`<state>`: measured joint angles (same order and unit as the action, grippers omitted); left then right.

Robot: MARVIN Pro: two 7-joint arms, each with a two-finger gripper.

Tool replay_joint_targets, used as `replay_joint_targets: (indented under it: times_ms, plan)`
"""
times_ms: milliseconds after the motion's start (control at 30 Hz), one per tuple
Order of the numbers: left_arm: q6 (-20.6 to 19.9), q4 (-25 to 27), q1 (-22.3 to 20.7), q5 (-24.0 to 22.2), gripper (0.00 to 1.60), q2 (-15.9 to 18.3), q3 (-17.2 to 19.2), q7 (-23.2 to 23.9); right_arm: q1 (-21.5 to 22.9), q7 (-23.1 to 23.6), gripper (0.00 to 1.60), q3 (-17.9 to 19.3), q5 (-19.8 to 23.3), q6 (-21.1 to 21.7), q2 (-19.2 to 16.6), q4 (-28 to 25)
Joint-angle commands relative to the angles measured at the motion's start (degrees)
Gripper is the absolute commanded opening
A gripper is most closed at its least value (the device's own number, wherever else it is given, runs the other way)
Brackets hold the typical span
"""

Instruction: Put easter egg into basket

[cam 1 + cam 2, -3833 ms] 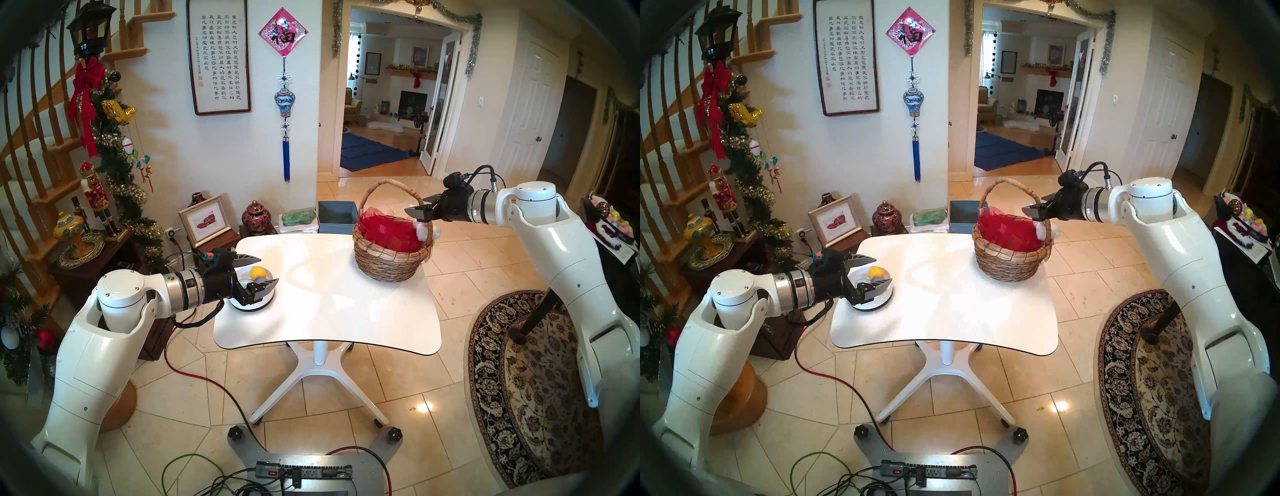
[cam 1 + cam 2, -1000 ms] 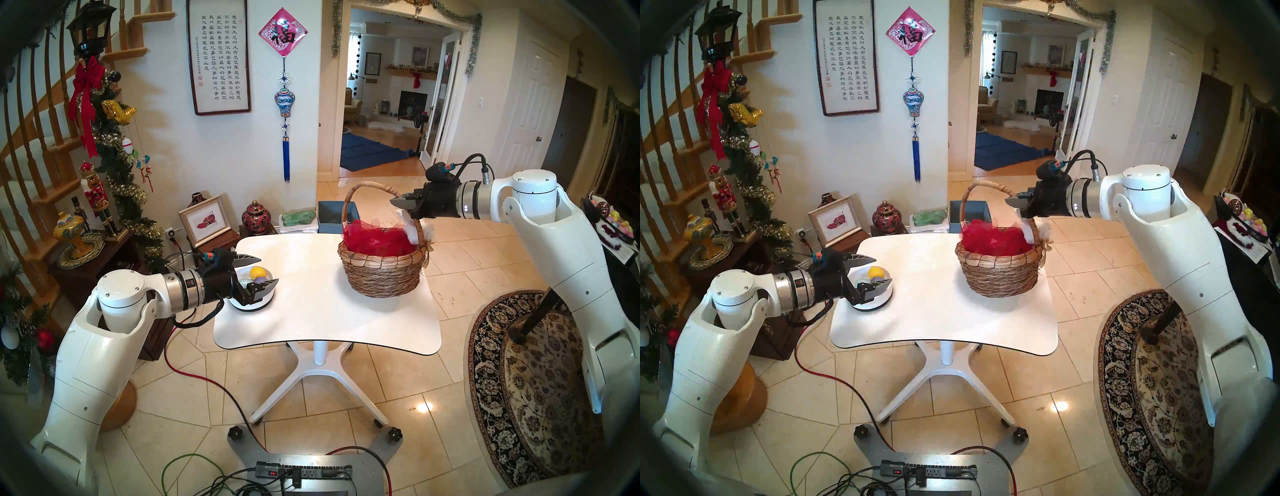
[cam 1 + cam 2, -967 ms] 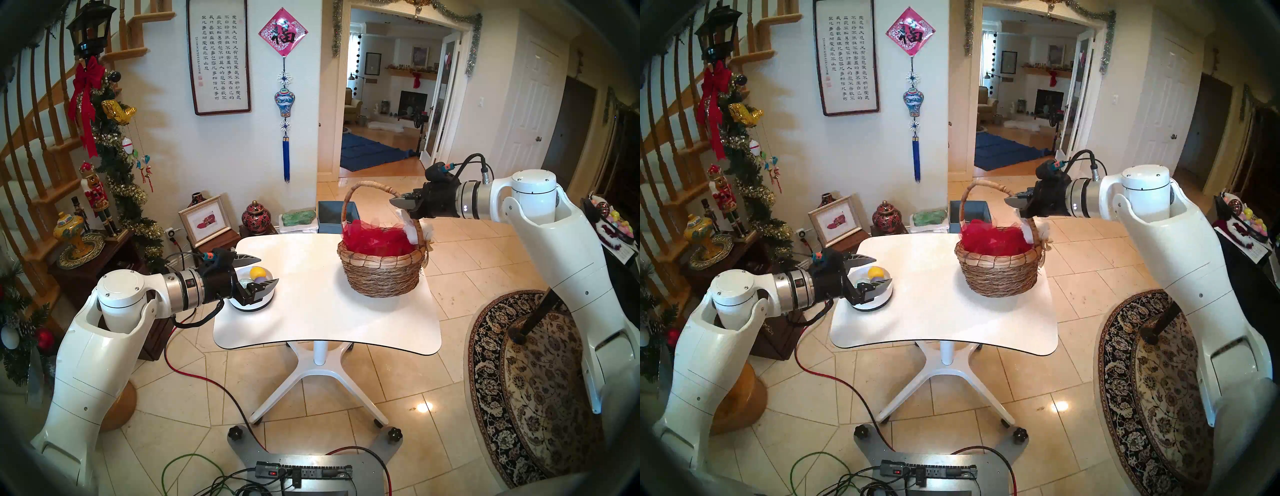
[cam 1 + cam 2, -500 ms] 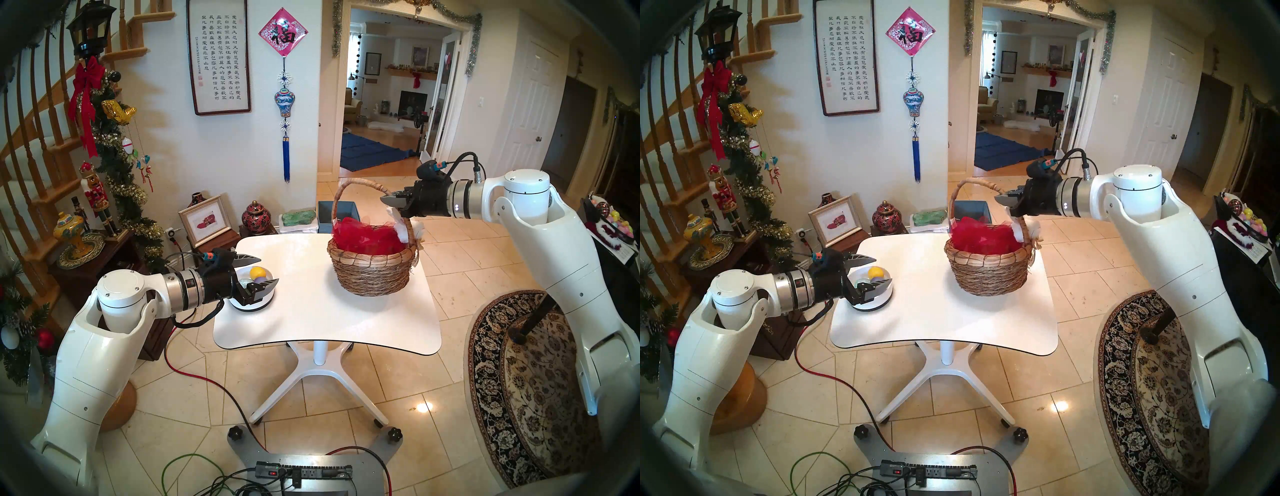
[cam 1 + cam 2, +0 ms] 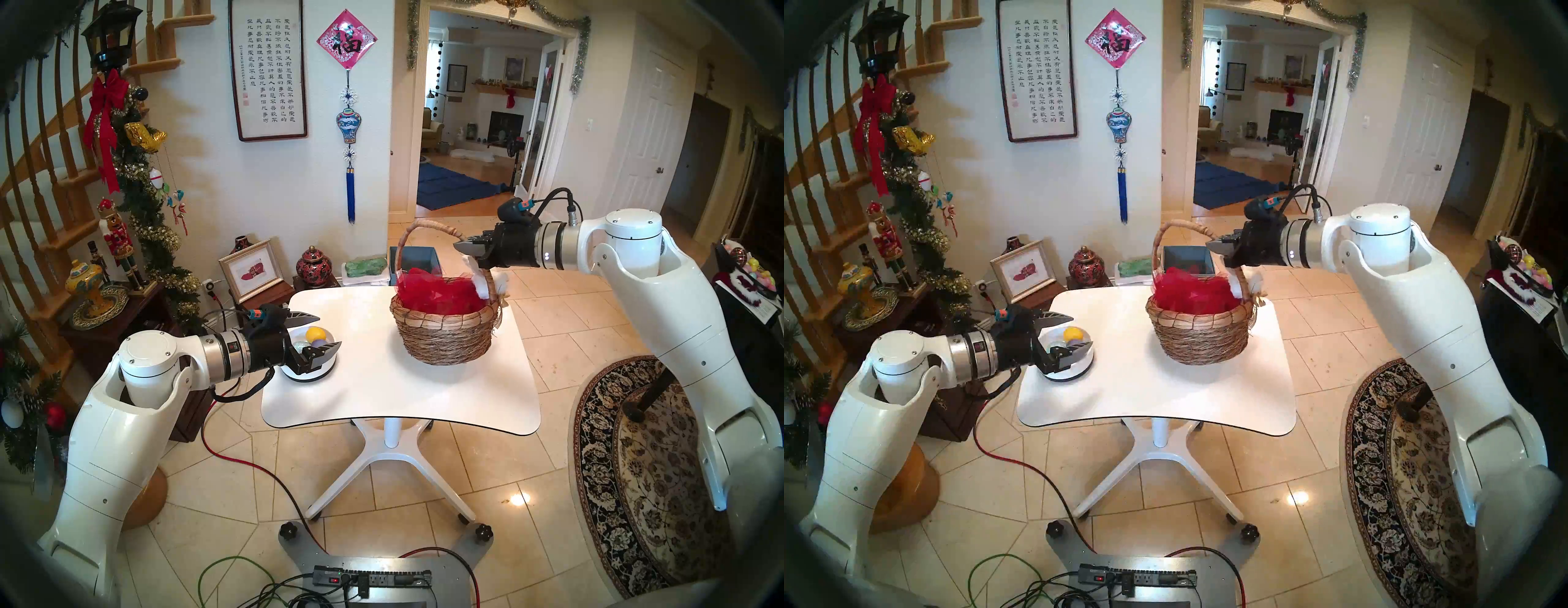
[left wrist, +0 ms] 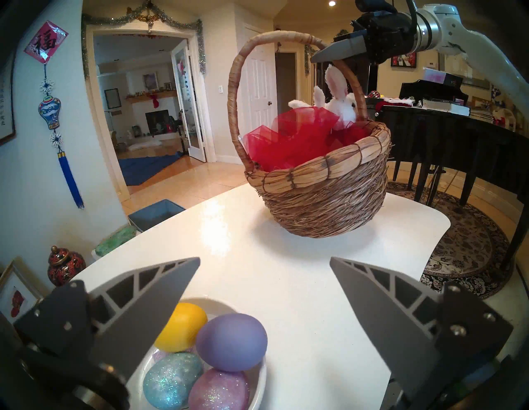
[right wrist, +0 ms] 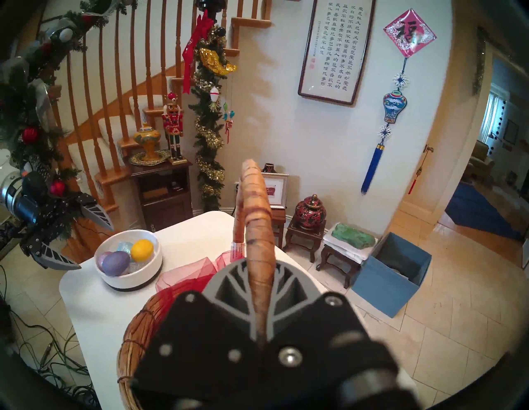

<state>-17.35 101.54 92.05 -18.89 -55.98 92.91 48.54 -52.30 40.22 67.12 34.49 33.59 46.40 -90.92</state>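
The wicker basket [image 5: 443, 335] with red mesh lining and a white plush bunny [image 6: 340, 103] stands at the back middle of the white table [image 5: 403, 395]. My right gripper [image 5: 460, 247] is shut on the right side of its arched handle [image 7: 257, 229]. I cannot tell whether the base touches the table. A shallow white bowl [image 5: 309, 374] at the table's left holds several eggs: yellow [image 6: 183, 326], purple [image 6: 232, 340], glittery blue [image 6: 171, 378] and glittery pink [image 6: 219, 389]. My left gripper [image 5: 329, 331] is open and empty, just above the bowl.
A grey-blue square bin [image 5: 418, 259] stands on the floor behind the table. Small dark side tables with jars and a picture frame [image 5: 250, 271] stand at the back left. A black piano [image 6: 458, 134] and a patterned rug [image 5: 653, 479] are on the right.
My right gripper has carried the basket by its handle to the left, from the table's back right corner toward the back middle. The left arm and the bowl of eggs have not moved.
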Motion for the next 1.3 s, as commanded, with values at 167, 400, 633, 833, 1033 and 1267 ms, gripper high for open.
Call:
replay_joint_targets:
  times_ms: [167,400,633,833,1033,1267]
  plan:
    - [0.01,0.26,-0.38,-0.01,1.60,0.08,0.07,0.02,3.38,-1.31,0.00,-0.47,-0.69,-0.35,2.27,-0.48]
    - [0.01,0.26,-0.38,0.00,1.60,0.08,0.07,0.02,4.13,-2.52,0.00,-0.98,-1.09,-1.02,4.12,0.54]
    - [0.01,0.26,-0.38,0.00,1.60,0.08,0.07,0.02,4.66,-3.70,0.00,-1.12,-1.16,-1.08,6.42,1.54]
    - [0.01,0.26,-0.38,0.00,1.60,0.08,0.07,0.02,5.25,-4.73,0.00,-1.71,-1.56,-1.30,8.06,2.36]
    - [0.01,0.26,-0.38,0.00,1.60,0.08,0.07,0.02,5.52,-5.59,0.00,-2.29,-1.87,-1.50,9.40,2.90]
    - [0.01,0.26,-0.38,0.00,1.60,0.08,0.07,0.02,5.32,-6.56,0.00,-2.45,-1.90,-2.52,10.85,4.06]
